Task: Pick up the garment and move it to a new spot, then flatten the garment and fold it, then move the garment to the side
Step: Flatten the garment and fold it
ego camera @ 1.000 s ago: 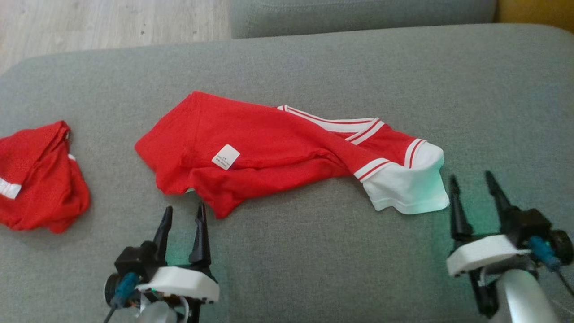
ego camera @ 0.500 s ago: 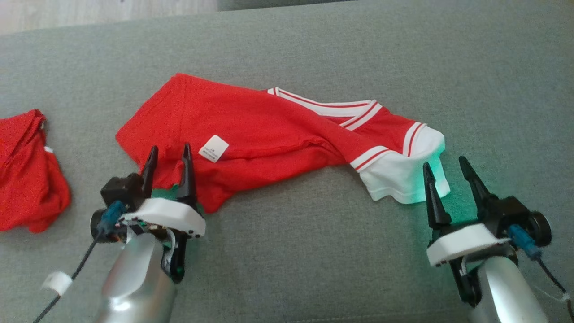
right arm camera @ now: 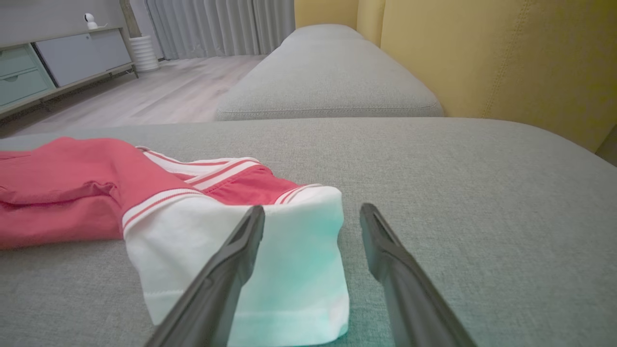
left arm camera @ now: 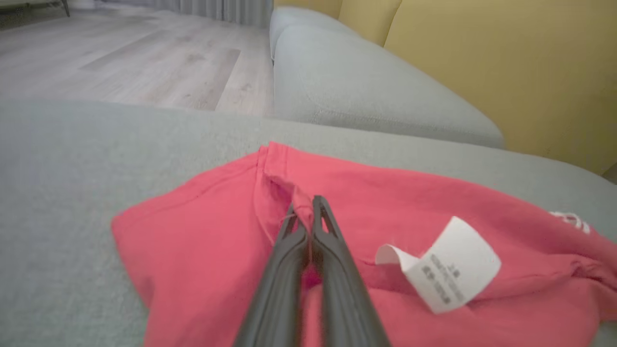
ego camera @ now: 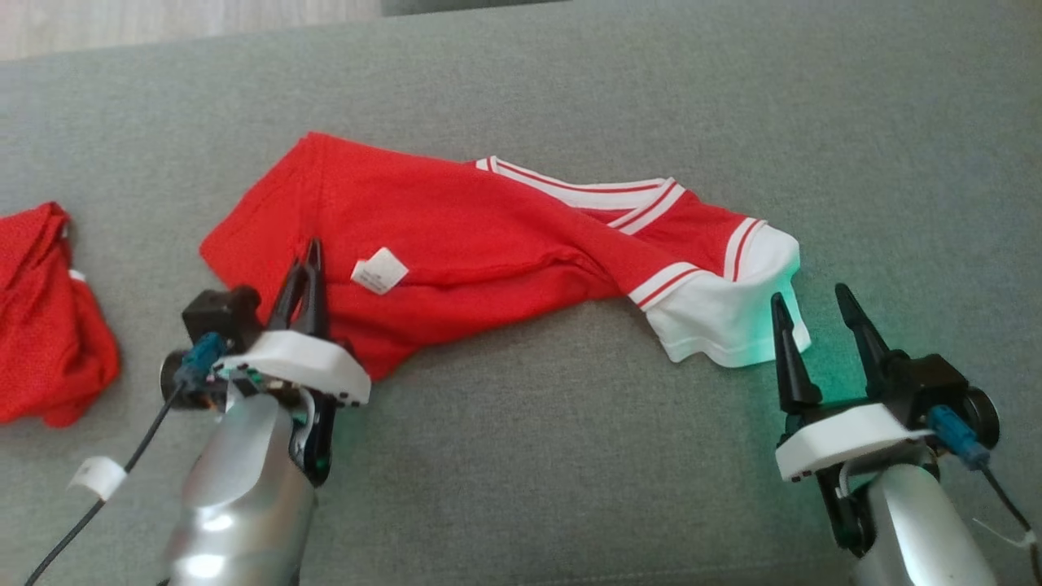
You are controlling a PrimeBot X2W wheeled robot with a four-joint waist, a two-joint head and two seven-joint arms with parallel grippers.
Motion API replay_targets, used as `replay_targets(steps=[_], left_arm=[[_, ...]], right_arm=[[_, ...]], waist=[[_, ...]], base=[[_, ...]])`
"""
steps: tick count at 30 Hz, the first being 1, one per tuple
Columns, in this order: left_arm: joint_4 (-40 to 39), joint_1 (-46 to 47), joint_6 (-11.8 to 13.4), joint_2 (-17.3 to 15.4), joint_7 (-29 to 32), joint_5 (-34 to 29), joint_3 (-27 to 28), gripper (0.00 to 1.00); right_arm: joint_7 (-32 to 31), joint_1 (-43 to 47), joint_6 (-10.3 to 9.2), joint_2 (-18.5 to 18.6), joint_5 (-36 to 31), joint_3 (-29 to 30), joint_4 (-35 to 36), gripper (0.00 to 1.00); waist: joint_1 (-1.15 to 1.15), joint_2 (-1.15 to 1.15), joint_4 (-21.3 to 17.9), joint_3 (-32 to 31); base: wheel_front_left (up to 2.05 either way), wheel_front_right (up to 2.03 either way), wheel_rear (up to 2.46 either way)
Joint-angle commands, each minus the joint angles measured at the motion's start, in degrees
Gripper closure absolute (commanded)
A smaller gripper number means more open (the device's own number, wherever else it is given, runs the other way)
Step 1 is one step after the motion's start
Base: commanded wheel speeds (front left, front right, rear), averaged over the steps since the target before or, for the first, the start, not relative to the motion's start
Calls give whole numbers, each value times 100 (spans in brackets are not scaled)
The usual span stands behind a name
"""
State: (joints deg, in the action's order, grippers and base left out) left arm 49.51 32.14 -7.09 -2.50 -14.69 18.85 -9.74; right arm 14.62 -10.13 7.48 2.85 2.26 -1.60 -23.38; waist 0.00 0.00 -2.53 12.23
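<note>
Sofa seat, grey woven fabric [ego camera: 521, 488], carries crumpled red knit garment with white striped trim [ego camera: 488, 236] across its middle. Likely light and limp; should drape and sag, so take hem and sleeve edge. Left end effector [ego camera: 312, 252] pinched closed on raised red fold near hem. Right end effector [ego camera: 811, 295] spread apart at edge of white sleeve [ego camera: 733, 325], gripping nothing.

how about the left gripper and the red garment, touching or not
Touching. In the left wrist view the left gripper is shut, its fingers pinching a raised fold of the garment.
</note>
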Motion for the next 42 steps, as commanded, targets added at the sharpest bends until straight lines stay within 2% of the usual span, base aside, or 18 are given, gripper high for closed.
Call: replay_targets(steps=[1, 6, 11, 17, 23, 24, 25, 32, 42], left_arm=[[-345, 34, -14, -107, -31, -63, 181, 100], [-1107, -268, -25, -61, -31, -112, 188, 100], [-1460, -725, -32, -46, -31, -11, 142, 100], [-1600, -1406, 21, -42, -31, 1, 232, 100], [-1821, -2028, 257, -40, -31, -288, 538, 100], [-1941, -2103, 310, -40, -31, -416, 607, 46], [-2047, -2180, 371, -41, -31, -554, 678, 0], [-2536, -2642, 709, -54, -31, -1266, 987, 0], [-2720, -3060, 815, -43, -31, -1449, 1102, 0]], right_arm=[[38, -75, 1, 3, 59, -102, 132, 0], [38, 108, 1, 3, 190, -27, 48, 0], [38, 294, 1, 3, 358, -47, -52, 0], [38, 403, 1, 3, 481, -142, -108, 0], [38, 431, 1, 3, 506, -269, -147, 0], [38, 422, 1, 3, 509, -298, -148, 0], [38, 406, 1, 3, 517, -316, -119, 0], [38, 330, 1, 3, 530, -506, 220, 0], [38, 350, 1, 3, 543, -647, 61, 0]], waist=[[0, 0, 86, -102], [0, 0, 362, -546], [0, 0, 532, -931], [0, 0, 544, -1098], [0, 0, 387, -1112], [0, 0, 347, -1112], [0, 0, 310, -1110], [0, 0, 66, -1165], [0, 0, -2, -1253]], base=[[0, 0, 0], [0, 0, 0], [0, 0, 0], [0, 0, 0], [0, 0, 0], [0, 0, 0], [0, 0, 0], [0, 0, 0], [0, 0, 0]])
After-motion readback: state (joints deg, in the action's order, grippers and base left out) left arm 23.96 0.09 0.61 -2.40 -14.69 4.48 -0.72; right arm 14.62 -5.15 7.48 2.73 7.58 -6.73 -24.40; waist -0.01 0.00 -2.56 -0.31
